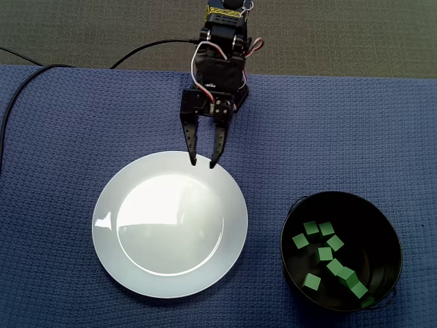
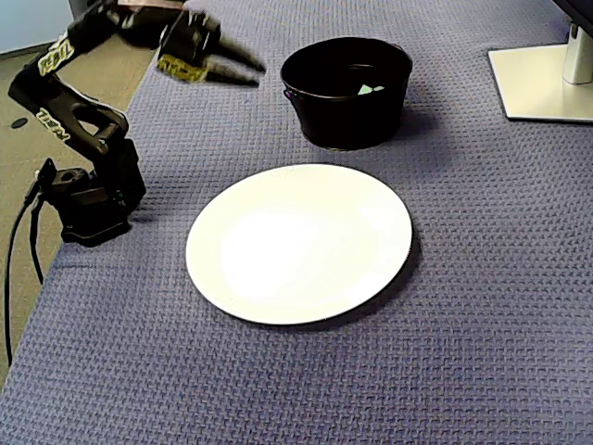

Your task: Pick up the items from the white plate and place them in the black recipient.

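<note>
Arm (image 1: 220, 65) stood at the counter's (image 1: 355, 123) far edge in a fixed view, folded over its base, wrist pitched down. Jaws were parted a little and held nothing, their tips showing over the top rim of the white plate (image 1: 136, 266). In a fixed view from the side, the arm (image 2: 69, 111) was bent high and the jaws hung blurred above the blue cloth, pointing towards the black bowl (image 2: 347, 116). Several green cubes (image 1: 325, 254) lay inside that bowl (image 1: 372, 215), beside the plate (image 2: 296, 241).
</note>
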### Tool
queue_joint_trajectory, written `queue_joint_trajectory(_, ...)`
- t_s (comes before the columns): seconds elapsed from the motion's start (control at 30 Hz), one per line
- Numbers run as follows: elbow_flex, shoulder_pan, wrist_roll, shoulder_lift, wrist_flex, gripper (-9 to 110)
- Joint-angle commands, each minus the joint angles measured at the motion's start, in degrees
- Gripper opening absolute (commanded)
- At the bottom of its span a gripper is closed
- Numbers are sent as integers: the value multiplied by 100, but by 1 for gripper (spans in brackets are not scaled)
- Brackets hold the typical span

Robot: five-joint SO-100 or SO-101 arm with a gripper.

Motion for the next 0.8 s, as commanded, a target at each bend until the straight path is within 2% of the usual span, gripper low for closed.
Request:
queue_joint_trajectory(0.0, 1521, 97, -360, 1072, -536, 2)
queue_joint_trajectory(0.23, 3621, -255, -545, 2188, -879, 2)
queue_joint_trajectory(0.57, 4570, -1002, -316, 2821, -369, 0)
queue_joint_trajectory(0.77, 4992, -1134, -782, 3226, 299, 1)
